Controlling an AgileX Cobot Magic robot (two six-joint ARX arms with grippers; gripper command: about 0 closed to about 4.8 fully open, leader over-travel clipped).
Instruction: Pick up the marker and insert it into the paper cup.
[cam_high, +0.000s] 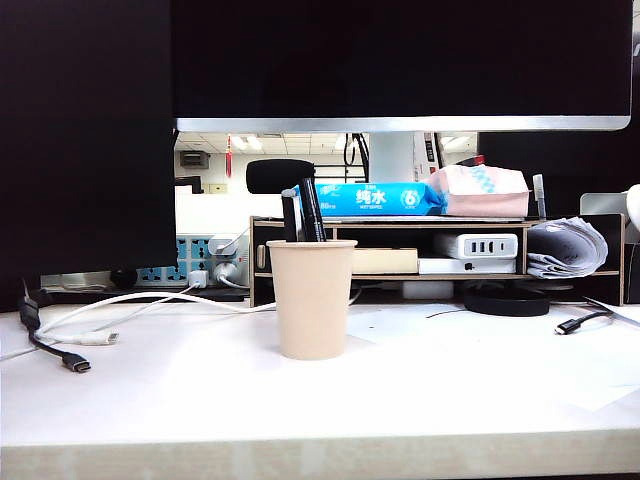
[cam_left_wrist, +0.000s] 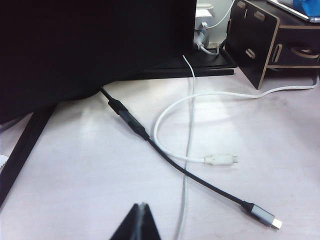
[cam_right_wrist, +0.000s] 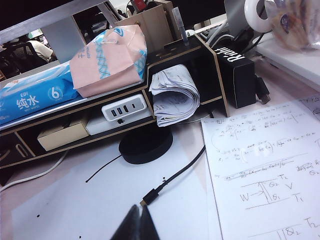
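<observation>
Two dark pens stand in the paper cup (cam_high: 311, 298); the right-hand, tilted one is the marker (cam_high: 313, 209), a thick black barrel leaning left above the rim, lettering too small to read here. The other pen (cam_high: 290, 215) stands nearly upright just left of it. Cup sits upright on the desk (cam_high: 150, 400), around the middle, closer to the front edge than the shelf unit behind.

Left part of the desk: black cable (cam_high: 55, 352) with a metal plug and white cable (cam_high: 120, 300) loop across, white one running toward the cup's back. The left wrist view shows the same black cable (cam_left_wrist: 190, 175) and white cable (cam_left_wrist: 170, 117) lying on the desk, crossing each other. Left gripper (cam_left_wrist: 141, 212) hovers above the desk near the left edge, fingertips pressed together to a point, clenched with nothing between them.

Behind the cup, along the back edge, a wooden shelf unit (cam_high: 400, 228) carries a blue wipes pack (cam_high: 375, 198) and a pink pack (cam_high: 480, 190) on top, a white charger (cam_high: 478, 245) and rolled papers (cam_high: 565, 248) inside. A black round disc (cam_high: 505, 300) lies in front of it.

Right part: right gripper (cam_right_wrist: 140, 216) hangs over a white sheet (cam_right_wrist: 75, 210), tips together, clenched and empty. A black cable (cam_right_wrist: 172, 177) ends just beside it; a page with handwritten notes (cam_right_wrist: 265, 165) lies toward the right edge.
</observation>
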